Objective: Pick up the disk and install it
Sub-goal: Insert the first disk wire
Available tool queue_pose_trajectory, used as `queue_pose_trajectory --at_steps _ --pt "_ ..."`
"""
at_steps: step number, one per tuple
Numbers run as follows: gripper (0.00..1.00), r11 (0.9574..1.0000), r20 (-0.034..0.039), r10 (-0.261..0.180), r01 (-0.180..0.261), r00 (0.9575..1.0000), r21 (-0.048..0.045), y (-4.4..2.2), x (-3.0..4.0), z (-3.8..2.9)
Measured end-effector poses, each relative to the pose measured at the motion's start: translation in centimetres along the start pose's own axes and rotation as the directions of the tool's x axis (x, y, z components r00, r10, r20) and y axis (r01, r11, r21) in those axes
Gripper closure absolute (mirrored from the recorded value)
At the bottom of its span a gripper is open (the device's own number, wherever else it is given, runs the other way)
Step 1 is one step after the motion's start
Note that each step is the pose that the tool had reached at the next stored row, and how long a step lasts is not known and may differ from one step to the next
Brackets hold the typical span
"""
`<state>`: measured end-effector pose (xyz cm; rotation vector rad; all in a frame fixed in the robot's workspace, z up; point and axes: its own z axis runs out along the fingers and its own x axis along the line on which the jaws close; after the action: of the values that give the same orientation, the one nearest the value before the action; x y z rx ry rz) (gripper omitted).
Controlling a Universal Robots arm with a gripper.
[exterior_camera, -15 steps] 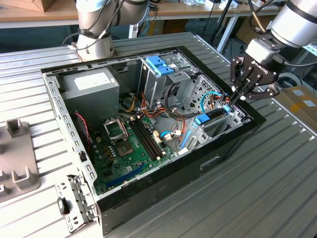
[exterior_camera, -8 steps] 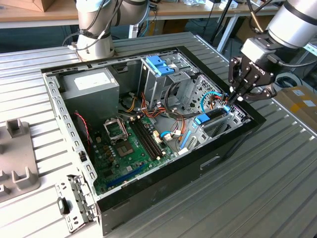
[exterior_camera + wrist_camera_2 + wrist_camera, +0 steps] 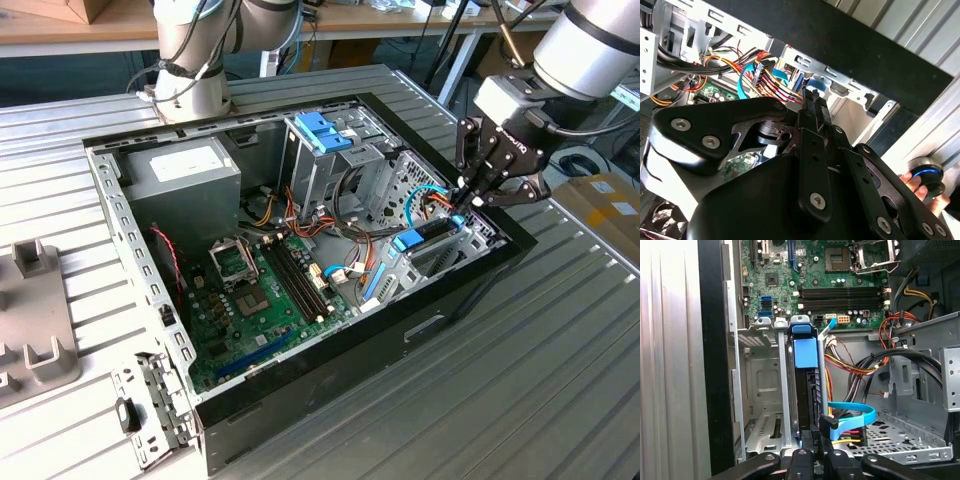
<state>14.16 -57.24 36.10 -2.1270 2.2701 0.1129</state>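
Observation:
The disk [image 3: 428, 238] stands on edge in a metal bay at the corner of the open computer case [image 3: 330, 375] on the exterior view's right. Its light-blue frame and dark edge run along the slot in the first wrist view [image 3: 806, 354]. My gripper [image 3: 468, 203] hangs over the case's rim, reaching down to the disk's outer end. In the first wrist view its tips [image 3: 816, 456] pinch the dark end of the disk. The fingers [image 3: 812, 107] lie close together in the second wrist view.
A blue data cable [image 3: 855, 417] and coloured power wires [image 3: 780, 85] lie right beside the bay. Further in are the motherboard [image 3: 265, 290], a cage with a blue latch [image 3: 322, 132] and a grey box [image 3: 185, 170]. A person's fingers [image 3: 917, 186] rest by a round black-blue device.

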Motion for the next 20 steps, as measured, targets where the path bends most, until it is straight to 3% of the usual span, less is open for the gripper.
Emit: queue_pose_trajectory --at_steps 7,20 --pt "0.83 0.9993 0.0012 0.037 -0.037 0.9993 0.0026 1.33 0.08 0.70" --pt "0.83 0.9994 0.0011 0.036 -0.036 0.9994 0.0025 1.39 -0.21 1.24"
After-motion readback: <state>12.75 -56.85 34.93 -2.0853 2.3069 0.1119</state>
